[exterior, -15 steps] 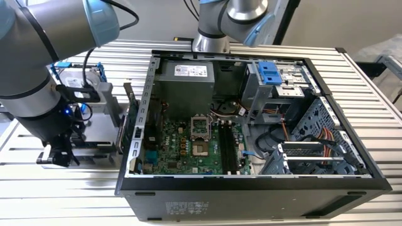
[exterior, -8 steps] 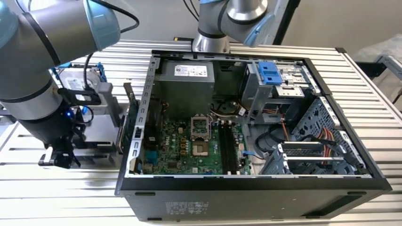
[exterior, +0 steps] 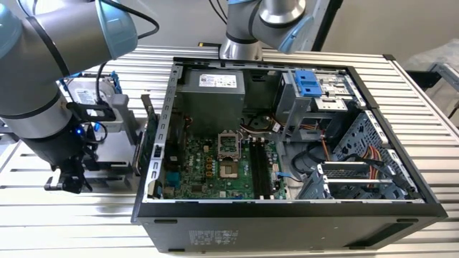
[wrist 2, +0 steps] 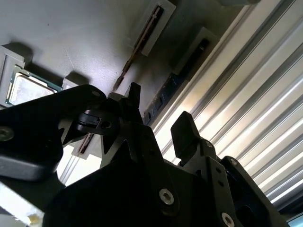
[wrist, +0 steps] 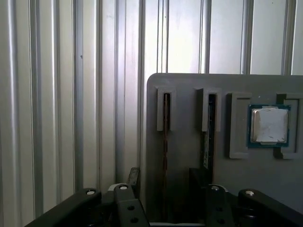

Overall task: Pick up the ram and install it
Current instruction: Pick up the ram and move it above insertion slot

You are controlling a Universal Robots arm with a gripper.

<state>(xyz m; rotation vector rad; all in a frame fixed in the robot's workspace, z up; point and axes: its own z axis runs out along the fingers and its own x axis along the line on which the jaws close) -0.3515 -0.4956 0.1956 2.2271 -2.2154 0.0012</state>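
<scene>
While the gripper [wrist: 165, 182] hung spread and empty, the ram [wrist: 166, 137] stood on edge in a slot of the grey holder [wrist: 184, 94], in line between the fingers [wrist: 134, 177], second stick [wrist: 207, 132] in the next slot, processor [wrist: 269, 125] beside that, ribbed table [wrist: 57, 94] beneath.

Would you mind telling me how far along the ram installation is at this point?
Nothing looks done yet: the ram stands on edge in the gray holder. In hand: the open gripper is lined up on it, gripping nothing. Left: lifting it and seating it in the motherboard.
</scene>
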